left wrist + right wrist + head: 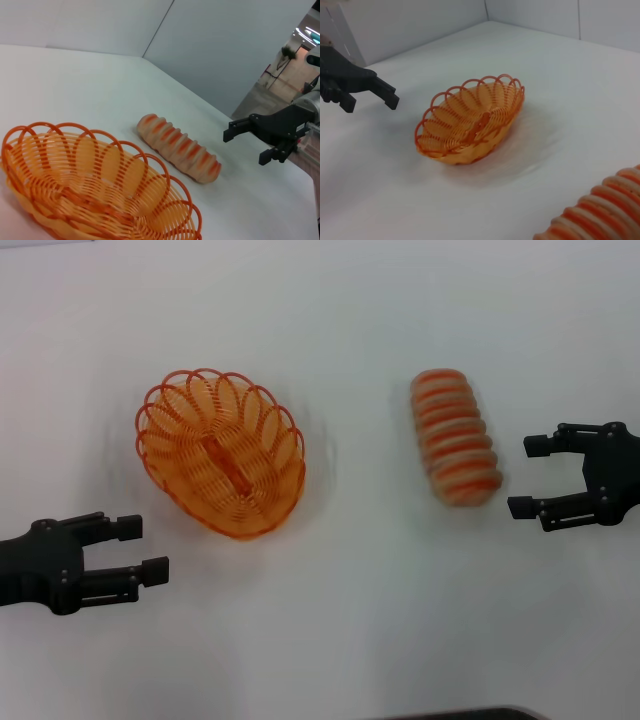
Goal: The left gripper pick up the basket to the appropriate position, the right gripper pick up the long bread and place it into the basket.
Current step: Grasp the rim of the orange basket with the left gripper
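The basket (pixel 220 452) sits on the desk (pixel 330 630), just beyond the left pincer (pixel 140 548), which gapes released and is nearer. Right of the basket, the long bread (pixel 456 437) faces the released right pincer (pixel 529 476) broadside.

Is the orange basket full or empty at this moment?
Empty. The basket shows only its bare woven bottom, and the long bread lies on the white table beside it, apart from it.

Glossy plastic basket (pixel 221 452), ridged bread (pixel 456 437)
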You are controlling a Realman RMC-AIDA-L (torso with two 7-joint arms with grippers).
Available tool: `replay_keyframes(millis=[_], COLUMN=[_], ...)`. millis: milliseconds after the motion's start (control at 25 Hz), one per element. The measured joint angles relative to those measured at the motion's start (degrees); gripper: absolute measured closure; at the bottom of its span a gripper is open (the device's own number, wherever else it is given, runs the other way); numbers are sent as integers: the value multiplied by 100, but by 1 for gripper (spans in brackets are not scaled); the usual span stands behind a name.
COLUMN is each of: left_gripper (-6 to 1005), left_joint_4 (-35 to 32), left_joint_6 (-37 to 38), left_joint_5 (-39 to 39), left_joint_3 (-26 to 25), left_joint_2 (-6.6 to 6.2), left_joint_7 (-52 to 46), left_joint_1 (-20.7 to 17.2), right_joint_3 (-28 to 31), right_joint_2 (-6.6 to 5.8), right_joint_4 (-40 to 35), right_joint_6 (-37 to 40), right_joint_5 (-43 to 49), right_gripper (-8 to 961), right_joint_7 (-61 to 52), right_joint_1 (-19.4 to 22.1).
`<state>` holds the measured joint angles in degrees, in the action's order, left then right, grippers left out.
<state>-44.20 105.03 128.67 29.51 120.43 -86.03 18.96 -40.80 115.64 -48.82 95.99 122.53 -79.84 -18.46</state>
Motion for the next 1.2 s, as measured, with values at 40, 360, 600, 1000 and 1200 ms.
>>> replay_keyframes(millis=[40,360,600,1000,1200], left_gripper=[155,156,156,155,155], left_joint_4=[0,0,0,-14,-33], left_joint_6=[0,-3,-36,-692,-1716], left_joint_5=[0,-14,-36,-87,-88], left_joint_3=[1,2,-35,-569,-757], left_joint_2=[-2,-11,-11,-35,-52], left_joint_7=[-1,-10,-76,-787,-1521], left_joint_1=[3,22,78,525,921], right_joint_3=[2,16,46,206,304], right_joint_2=[0,3,3,2,3], right_joint_4=[-3,-5,-3,-5,16], right_joint_6=[-1,-20,-23,17,30], right_joint_5=[1,7,8,-20,-24], right_gripper=[8,9,8,8,8], right_joint_7=[-7,-18,-21,-82,-121], right_joint_1=[-3,-8,-11,-94,-184])
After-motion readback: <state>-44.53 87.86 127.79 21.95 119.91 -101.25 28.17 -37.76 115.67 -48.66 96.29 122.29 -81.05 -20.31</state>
